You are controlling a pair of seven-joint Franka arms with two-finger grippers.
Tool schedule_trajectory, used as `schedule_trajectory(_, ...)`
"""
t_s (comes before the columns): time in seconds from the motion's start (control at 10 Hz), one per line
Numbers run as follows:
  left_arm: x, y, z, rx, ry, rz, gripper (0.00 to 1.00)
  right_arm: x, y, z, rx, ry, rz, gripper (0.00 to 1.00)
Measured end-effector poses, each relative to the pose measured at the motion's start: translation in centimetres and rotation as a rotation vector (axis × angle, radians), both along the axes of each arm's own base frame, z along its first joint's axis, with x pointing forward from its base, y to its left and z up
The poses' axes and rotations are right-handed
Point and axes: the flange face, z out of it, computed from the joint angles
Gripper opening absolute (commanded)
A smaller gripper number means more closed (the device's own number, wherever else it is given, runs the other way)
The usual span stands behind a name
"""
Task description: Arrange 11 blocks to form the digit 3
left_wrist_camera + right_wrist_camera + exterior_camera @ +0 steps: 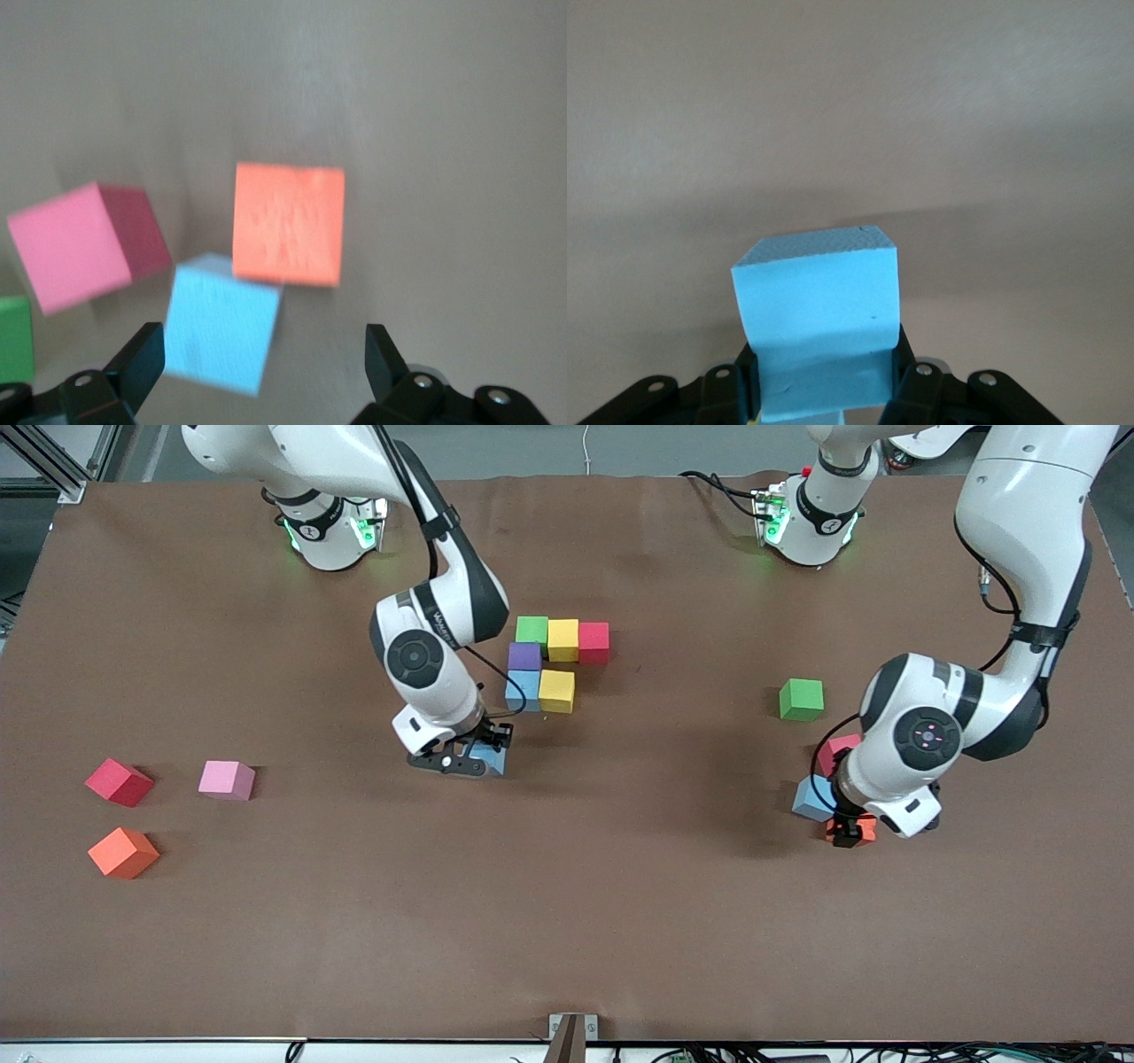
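Six blocks touch in a partial figure: green (532, 630), yellow (563, 639) and red (594, 642) in a row, then purple (524, 656), light blue (523, 689) and a second yellow (556, 691). My right gripper (485, 760) (824, 372) is shut on another light blue block (493, 758) (819, 297), low over bare table beside that figure. My left gripper (850, 828) (264, 354) hangs open over an orange block (868, 828) (288, 224). This orange block touches a light blue one (811, 797) (221, 323), with a pink one (837, 751) (84, 243) beside them.
A loose green block (801, 699) lies near the left arm's cluster. Toward the right arm's end lie a red block (119, 782), a pink block (227, 779) and an orange block (123, 852). A small bracket (572, 1032) sits at the table's near edge.
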Motion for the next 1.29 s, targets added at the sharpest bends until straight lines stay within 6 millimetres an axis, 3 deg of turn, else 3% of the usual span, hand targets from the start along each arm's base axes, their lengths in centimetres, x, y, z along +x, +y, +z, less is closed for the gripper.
schedule_trajectory(0.2,0.6,4.0,-0.8,-0.019,-0.006,-0.043,1.0,-1.6,2.0,-1.8,-0.02,-0.001,0.013,0.08)
schedule_trajectory(0.3,0.9,5.0,-1.6,-0.035,-0.02,-0.053,1.0,-2.2,2.6,-2.9,-0.032,0.0,0.021,0.08)
schedule_trajectory(0.6,1.5,5.0,-4.2,-0.074,-0.026,-0.058,1.0,-3.7,4.1,-4.3,-0.053,0.008,0.022,0.08)
schedule_trajectory(1.0,1.8,4.9,-5.9,-0.08,-0.012,-0.072,1.0,-4.9,5.3,-4.4,-0.057,0.013,0.025,0.09)
schedule_trajectory(1.29,1.7,5.2,-6.1,-0.079,-0.009,-0.08,1.0,-5.5,5.6,-4.6,-0.062,0.017,0.032,0.09)
